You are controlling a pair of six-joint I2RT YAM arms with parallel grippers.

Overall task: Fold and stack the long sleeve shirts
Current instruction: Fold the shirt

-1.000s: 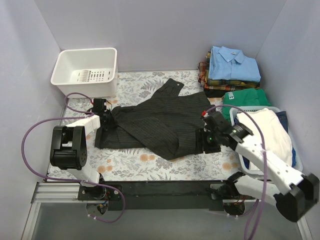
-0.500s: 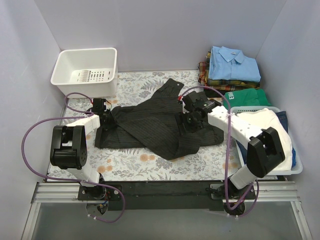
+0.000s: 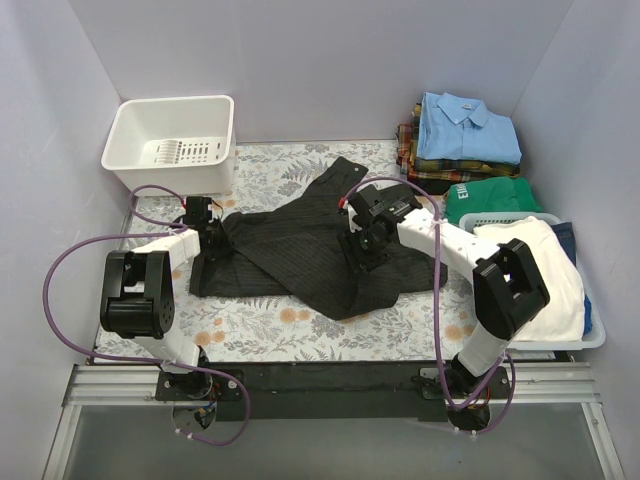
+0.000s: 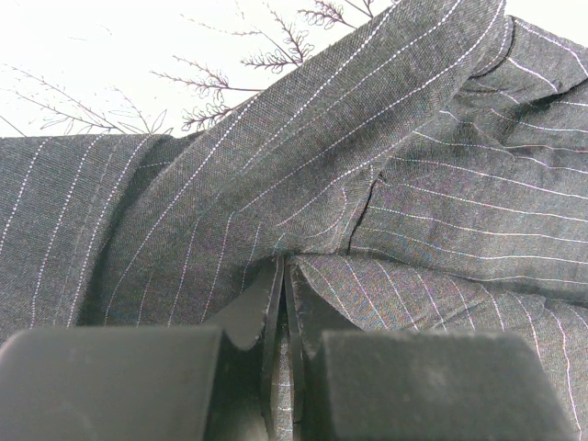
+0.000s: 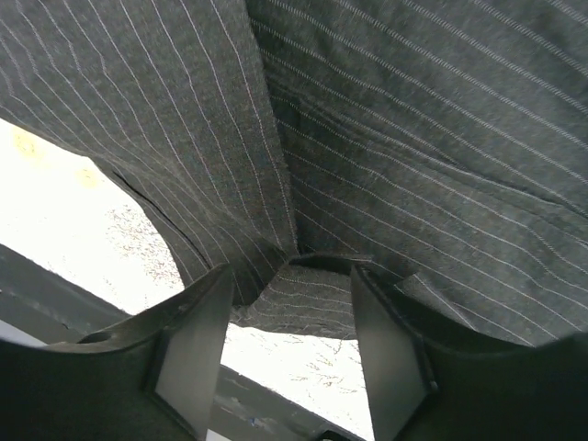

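Note:
A black-charcoal pinstriped long sleeve shirt [image 3: 300, 245] lies spread and partly folded on the floral cloth. My left gripper [image 3: 212, 238] is shut on the shirt's left edge; in the left wrist view the jaws [image 4: 285, 303] pinch a fold of the striped cloth [image 4: 367, 165]. My right gripper [image 3: 362, 245] hangs open over the shirt's middle right, jaws wide apart [image 5: 289, 349] above the striped cloth [image 5: 413, 138], holding nothing. A light blue shirt [image 3: 468, 128] tops a stack with a plaid shirt [image 3: 412, 150] at the back right.
A white basket [image 3: 170, 140] stands at the back left. A white basket [image 3: 590, 320] with white cloth [image 3: 540, 265] sits at the right, a green garment [image 3: 495, 192] behind it. Walls close in at left, back and right.
My right arm has swung left and away from the shirt's near right edge to above its middle right. The left gripper and its hold have not moved.

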